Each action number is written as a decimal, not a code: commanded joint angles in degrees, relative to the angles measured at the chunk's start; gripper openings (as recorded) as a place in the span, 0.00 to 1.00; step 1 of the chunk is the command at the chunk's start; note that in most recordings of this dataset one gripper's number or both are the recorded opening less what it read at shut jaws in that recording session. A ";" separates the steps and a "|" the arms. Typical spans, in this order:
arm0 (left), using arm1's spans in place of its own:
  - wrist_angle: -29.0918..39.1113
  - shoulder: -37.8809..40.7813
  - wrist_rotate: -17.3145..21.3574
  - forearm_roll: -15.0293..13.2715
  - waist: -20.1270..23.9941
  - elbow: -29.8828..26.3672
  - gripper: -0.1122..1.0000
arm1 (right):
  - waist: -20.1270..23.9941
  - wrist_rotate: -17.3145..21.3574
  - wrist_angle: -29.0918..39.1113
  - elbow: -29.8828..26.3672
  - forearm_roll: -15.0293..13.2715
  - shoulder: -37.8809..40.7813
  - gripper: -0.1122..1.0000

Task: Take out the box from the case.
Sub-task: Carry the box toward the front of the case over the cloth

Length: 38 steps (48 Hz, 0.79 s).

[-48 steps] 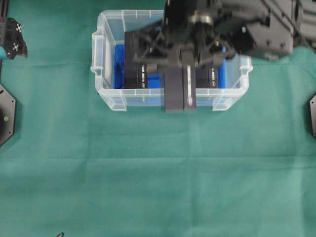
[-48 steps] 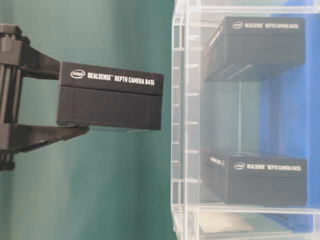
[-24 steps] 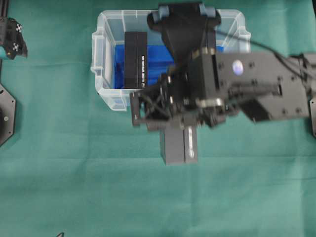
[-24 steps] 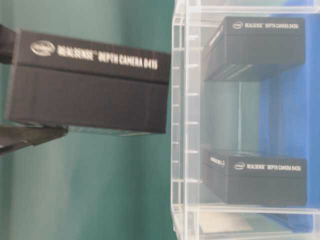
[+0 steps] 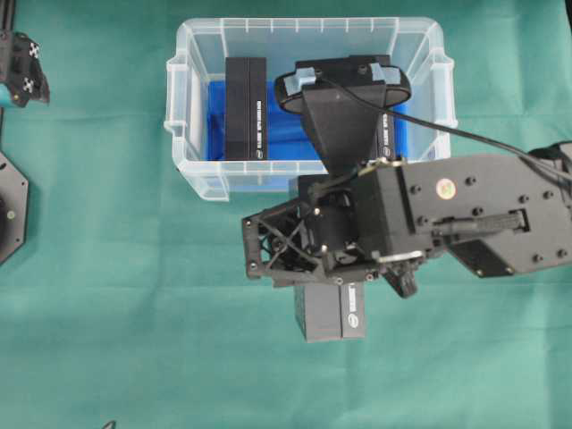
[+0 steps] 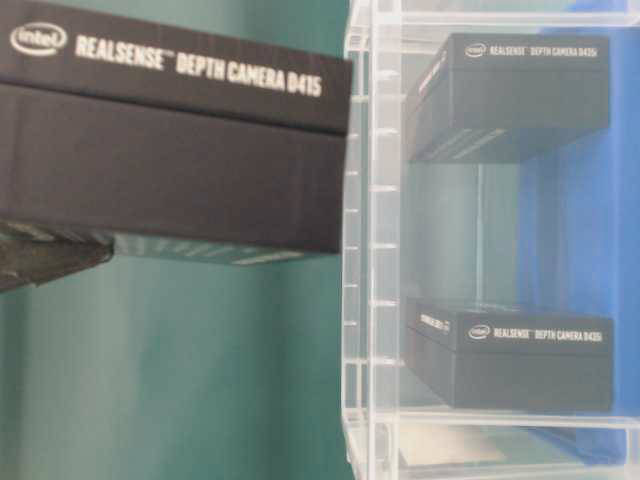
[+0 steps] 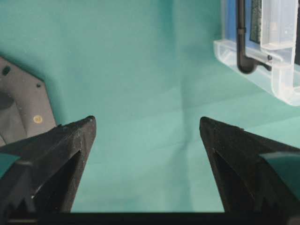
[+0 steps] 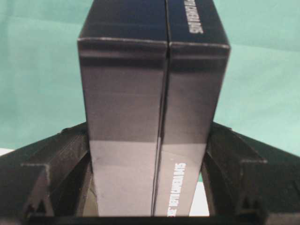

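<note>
I have the box (image 5: 331,311) pinched between my right gripper (image 8: 149,154) fingers, already outside the case (image 5: 198,179) behind it; setting down remains. My left gripper (image 7: 147,129) hangs spread, holding nothing.

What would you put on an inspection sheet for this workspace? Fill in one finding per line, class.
Surface: green cloth, bare in front.
Job's things: clear case with blue floor holds two black boxes; a third box is out, held above the cloth.
Clutter: nothing seen.
Grippers: right claw shut on the third box; left claw open, empty, short of the case corner.
Cables: one black cable runs across the case rim to the right arm.
Surroundings: black mounts at the left edge.
</note>
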 commanded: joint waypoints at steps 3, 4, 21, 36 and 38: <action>-0.18 0.00 0.00 -0.09 0.18 -1.41 0.94 | 0.09 0.09 0.09 -1.14 -0.26 -0.35 0.69; -0.18 0.00 0.00 -0.09 0.18 -1.41 0.94 | 0.09 0.09 0.00 -0.88 -0.26 -0.18 0.69; -0.18 0.00 0.00 -0.09 0.18 -1.32 0.94 | 0.09 0.26 -6.77 7.73 0.44 1.41 0.69; -0.18 0.18 0.18 -0.09 0.18 -1.41 0.94 | 0.18 0.53 -17.84 18.72 2.02 1.32 0.69; -0.18 0.18 0.18 -0.09 0.18 -1.41 0.94 | 0.18 0.53 -19.16 19.95 2.02 1.41 0.69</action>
